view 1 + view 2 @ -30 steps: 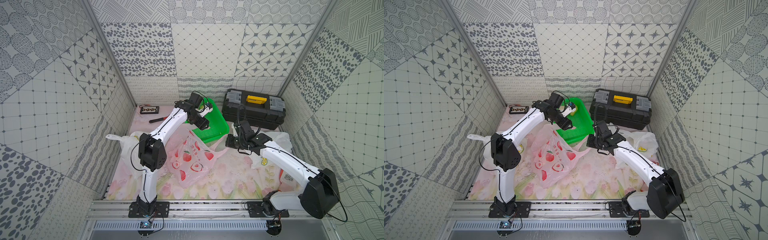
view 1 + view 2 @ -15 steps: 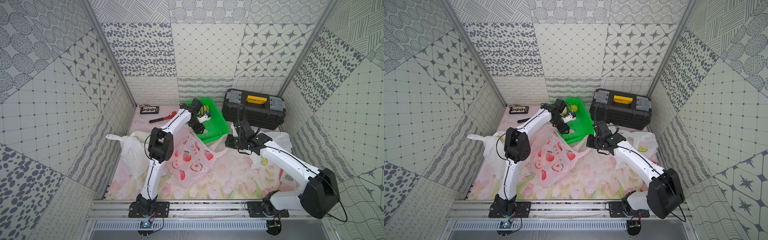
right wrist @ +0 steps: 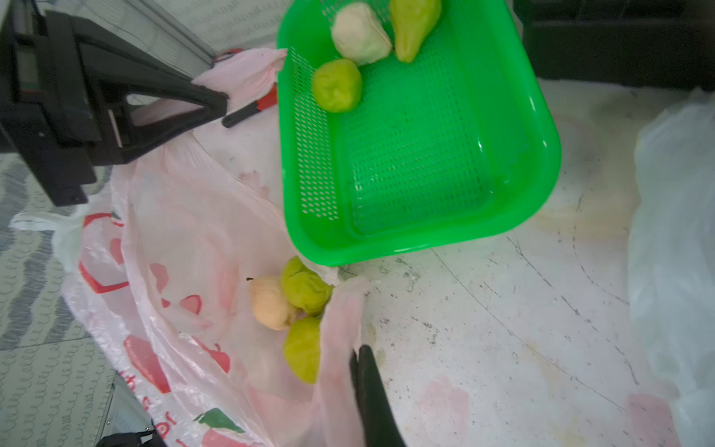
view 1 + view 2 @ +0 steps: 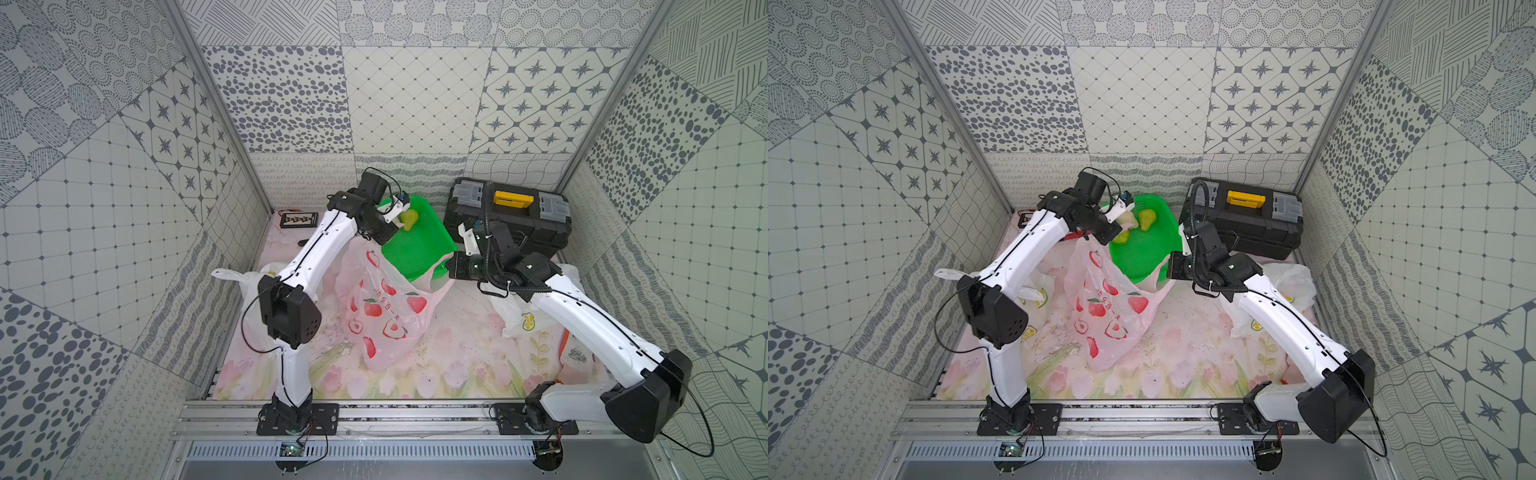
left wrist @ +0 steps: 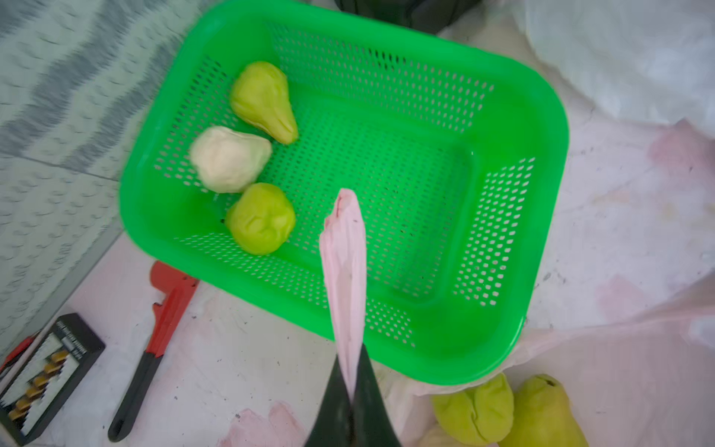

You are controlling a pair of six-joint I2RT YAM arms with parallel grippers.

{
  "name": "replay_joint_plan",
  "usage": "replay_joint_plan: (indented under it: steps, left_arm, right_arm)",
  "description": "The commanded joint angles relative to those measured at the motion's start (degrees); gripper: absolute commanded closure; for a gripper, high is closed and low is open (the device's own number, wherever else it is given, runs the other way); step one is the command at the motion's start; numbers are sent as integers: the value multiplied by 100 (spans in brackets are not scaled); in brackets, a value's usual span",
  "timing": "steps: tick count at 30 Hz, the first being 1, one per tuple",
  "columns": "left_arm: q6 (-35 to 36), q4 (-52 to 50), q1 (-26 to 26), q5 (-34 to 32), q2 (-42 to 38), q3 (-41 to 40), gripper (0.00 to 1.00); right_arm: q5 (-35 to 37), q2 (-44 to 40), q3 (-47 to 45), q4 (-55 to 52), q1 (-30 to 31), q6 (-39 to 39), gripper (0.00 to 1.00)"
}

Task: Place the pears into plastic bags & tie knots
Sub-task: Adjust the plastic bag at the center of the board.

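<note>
A pink plastic bag with red prints lies open in front of the green basket. My left gripper is shut on one of its pink handles, held up beside the basket's corner. My right gripper is shut on the bag's opposite rim, stretching the mouth open. Three pears lie in the basket: two green and one cream. Three more pears sit inside the bag: green, cream, green.
A black toolbox stands behind my right arm. White plastic bags lie at the right and the left. A red-handled wrench and a black bit case lie near the back left wall.
My left gripper has closed on the pink bag's handle beside the basket, and its elbow has shifted. The right arm has risen.
</note>
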Motion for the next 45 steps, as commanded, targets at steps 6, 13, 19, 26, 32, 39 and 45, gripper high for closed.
replay_joint_plan:
  steps: [6,13,19,26,32,39,45]
  left_arm:
    - [-3286,1729,57,64,-3462,-3022,100]
    - [-4400,1750,-23,-46,-4751,-3789,100]
    - [-5402,2633,-458,-121,-5471,-4381,100]
    - [-5188,2886,-626,-23,-5376,-4839,99]
    - [-4849,4452,-625,574,-5418,-6039,97]
    - [-4812,5928,-628,911,-5456,-6510,100]
    - [-4825,5702,-627,936,-5053,-6316,100]
  right_arm:
    - [-526,-92,1312,-717,-25,-477,97]
    - [-1239,74,1882,-817,-43,-339,96]
    - [-1654,-143,1916,-385,-330,-73,95]
    - [-2721,-404,1679,654,-469,731,95]
    - [-1741,-368,846,260,-623,563,90]
    - [618,-79,1213,-1307,-711,-557,68]
    - [1540,-269,2121,-2042,-568,-1121,43]
